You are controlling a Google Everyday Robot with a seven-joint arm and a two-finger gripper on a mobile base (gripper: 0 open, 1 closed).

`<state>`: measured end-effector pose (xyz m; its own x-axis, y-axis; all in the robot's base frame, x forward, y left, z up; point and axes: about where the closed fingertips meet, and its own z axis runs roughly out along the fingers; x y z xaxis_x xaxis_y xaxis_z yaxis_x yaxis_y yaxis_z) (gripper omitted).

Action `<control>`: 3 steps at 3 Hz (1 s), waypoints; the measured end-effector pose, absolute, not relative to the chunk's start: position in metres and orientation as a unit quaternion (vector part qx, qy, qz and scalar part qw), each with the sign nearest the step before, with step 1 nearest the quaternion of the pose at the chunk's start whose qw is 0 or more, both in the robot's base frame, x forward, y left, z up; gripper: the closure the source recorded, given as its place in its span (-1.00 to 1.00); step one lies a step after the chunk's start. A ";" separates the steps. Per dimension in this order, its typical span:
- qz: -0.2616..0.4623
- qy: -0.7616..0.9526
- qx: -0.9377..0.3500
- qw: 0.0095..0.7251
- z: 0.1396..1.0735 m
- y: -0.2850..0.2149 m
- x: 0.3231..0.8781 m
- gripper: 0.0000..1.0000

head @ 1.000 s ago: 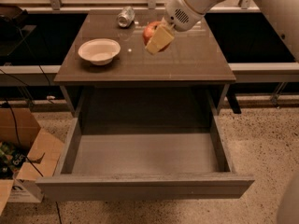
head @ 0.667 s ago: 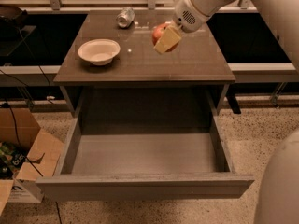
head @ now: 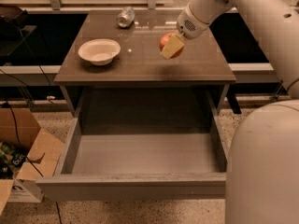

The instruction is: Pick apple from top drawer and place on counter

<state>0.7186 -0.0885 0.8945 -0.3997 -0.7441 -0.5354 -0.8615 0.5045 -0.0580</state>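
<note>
With the top drawer [head: 140, 157] standing open and empty, the claw [head: 171, 46] is gripping the apple [head: 165, 40] over the right part of the surface [head: 140, 65], so the placing step is underway, calling next for gentle lowering before release.

No legible txt: none on end effector [head: 170, 45] over counter [head: 140, 65], nor cardboard box [head: 32, 153].
</note>
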 end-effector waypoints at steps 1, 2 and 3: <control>0.127 0.836 -0.470 0.253 0.874 -0.093 0.734 0.52; 0.144 0.842 -0.449 0.262 0.859 -0.099 0.743 0.05; 0.148 0.852 -0.428 0.262 0.844 -0.104 0.747 -0.57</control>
